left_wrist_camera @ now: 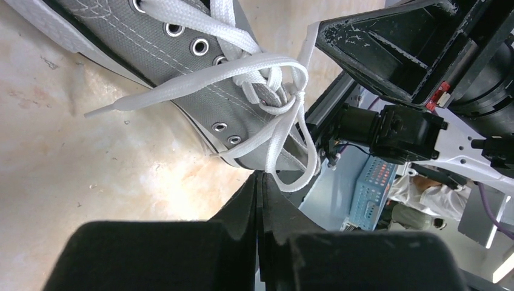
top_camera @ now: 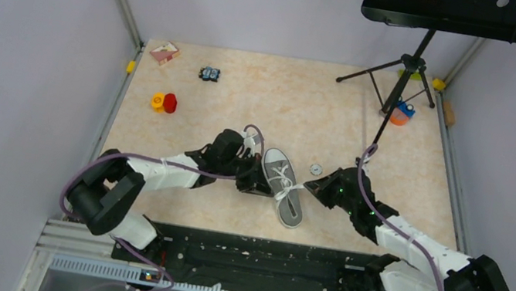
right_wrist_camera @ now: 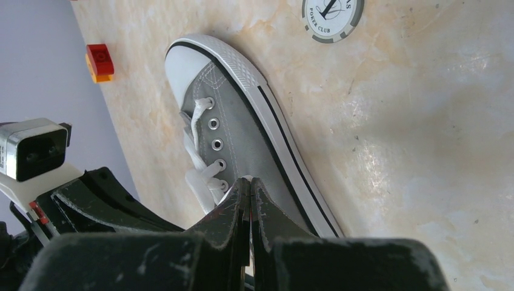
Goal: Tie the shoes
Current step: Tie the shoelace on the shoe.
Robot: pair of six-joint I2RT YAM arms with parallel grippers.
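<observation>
Shoe (top_camera: pixel 281 184) lies sole-down on the table (top_camera: pixel 285 103), mid-front, between the two arms, toe pointing away from the bases. Laces (left_wrist_camera: pixel 267 60) are crossed over the upper eyelets with a small knot (left_wrist_camera: pixel 291 97) drawn in. One loop hangs off the side and one free end trails on the table, so I'd call the bow not done yet.

Left gripper (left_wrist_camera: pixel 259 177) sits hard against the shoe's left flank with its fingers fully closed. The hanging loop passes just beside the tips, so it isn't pinched.

Right gripper (right_wrist_camera: pixel 247 183) is on the opposite flank, also closed tight with white lace at its tips. From above, a strand runs straight from the shoe to it.

My read: only the right arm holds a lace so far; with one in each, an outward pull cinches the knot.

Poker chip (right_wrist_camera: pixel 332 15) sits near the toe, clear of the work. Risk is a thin lace slipping out.
</observation>
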